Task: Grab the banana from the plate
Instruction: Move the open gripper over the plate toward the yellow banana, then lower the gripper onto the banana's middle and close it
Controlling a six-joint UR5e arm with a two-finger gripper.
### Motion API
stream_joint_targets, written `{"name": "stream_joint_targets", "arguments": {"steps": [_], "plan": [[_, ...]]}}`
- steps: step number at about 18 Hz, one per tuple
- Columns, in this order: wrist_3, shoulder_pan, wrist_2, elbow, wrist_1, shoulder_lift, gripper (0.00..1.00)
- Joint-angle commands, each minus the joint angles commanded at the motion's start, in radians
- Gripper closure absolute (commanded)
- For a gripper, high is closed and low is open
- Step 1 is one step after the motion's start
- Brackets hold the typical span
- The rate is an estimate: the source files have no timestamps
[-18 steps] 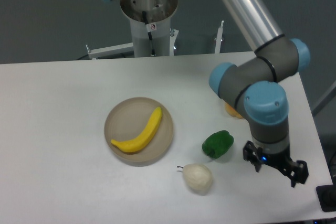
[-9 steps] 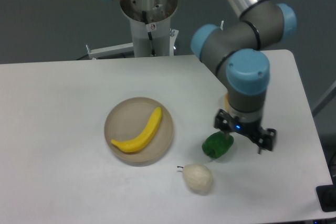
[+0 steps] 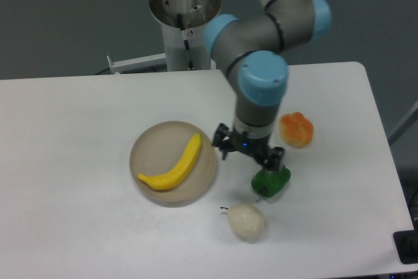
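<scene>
A bright yellow curved banana (image 3: 175, 165) lies across the round beige-tan plate (image 3: 151, 142) left of the table's middle. My gripper (image 3: 249, 158) hangs just right of the plate's right rim, above the table, with its two black fingers spread apart and nothing between them. It is apart from the banana, about a hand's width to its right.
A green pepper-like fruit (image 3: 271, 183) sits right below the gripper's right finger. A pale pear (image 3: 245, 221) lies in front of it. An orange lumpy fruit (image 3: 296, 129) sits to the right. The arm's base (image 3: 185, 17) stands behind the table.
The arm has swung left across the table, from the front right corner, over the green fruit, to just right of the plate. The orange fruit has come into view. The fruits have not moved.
</scene>
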Motion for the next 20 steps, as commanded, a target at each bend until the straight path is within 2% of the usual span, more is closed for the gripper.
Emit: {"name": "stream_joint_targets", "arguments": {"steps": [2, 8, 11, 20], "plan": [[-0.035, -0.038, 0.002, -0.031, 0.054, -0.005, 0.0], [-0.08, -0.115, 0.017, -0.121, 0.146, -0.018, 0.0], [-0.072, -0.118, 0.031, -0.158, 0.178, -0.028, 0.0], [-0.02, -0.121, 0.072, -0.201, 0.184, -0.04, 0.0]]}}
